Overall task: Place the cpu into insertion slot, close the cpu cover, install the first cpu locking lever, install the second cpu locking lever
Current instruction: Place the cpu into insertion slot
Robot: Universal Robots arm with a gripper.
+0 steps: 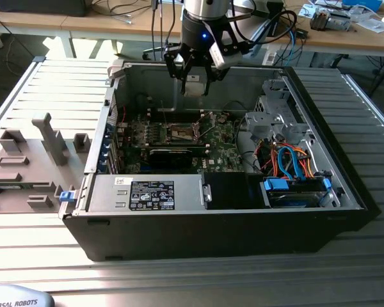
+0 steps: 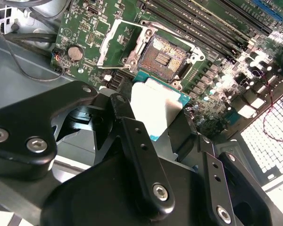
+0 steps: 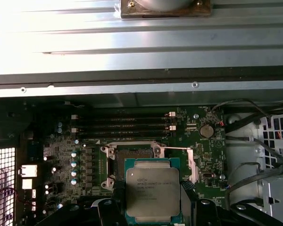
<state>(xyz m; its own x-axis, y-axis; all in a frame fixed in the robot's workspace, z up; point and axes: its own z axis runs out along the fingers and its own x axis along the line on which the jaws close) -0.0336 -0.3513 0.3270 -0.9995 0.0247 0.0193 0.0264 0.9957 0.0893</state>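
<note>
- Case (image 1: 211, 233): a black and grey sheet-metal box, lying open on its side.
- Board (image 1: 225, 150): green and flat, studded with small parts, on the case floor. In the exterior view, orange and blue cables (image 1: 288, 160) lie at three o'clock from it.
- Gripper (image 1: 194, 89): black, hanging at twelve o'clock from the socket (image 1: 181, 132) in the exterior view. Its jaws are clenched on opposite edges of the chip (image 3: 152, 190).
- Cover (image 2: 107, 42): a thin silvery frame with a square window, swung open beside the socket.
- Socket: square, with a dark pin field and a silvery border, and nothing in it.
- Chip: a flat square with a dull, smooth metal lid on a green rim, held in the air apart from the socket. It is probably light and stiff, slippery on top and fragile underneath, so the edges look like the safe hold.
</note>
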